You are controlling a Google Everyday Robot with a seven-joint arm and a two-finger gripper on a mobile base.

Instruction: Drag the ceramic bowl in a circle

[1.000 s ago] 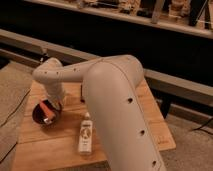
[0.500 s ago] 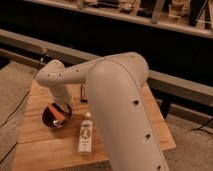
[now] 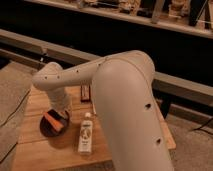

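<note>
Wooden table (image 3: 30, 150), arm (image 3: 125, 100) bent down, gripper (image 3: 63, 115) clenched above ceramic bowl (image 3: 47, 131).

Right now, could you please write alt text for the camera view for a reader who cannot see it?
A white robot arm reaches down to a light wooden table, its end effector shut above a small dark glossy ceramic bowl holding an orange-red piece. A white plastic bottle lies beside the bowl.
</note>
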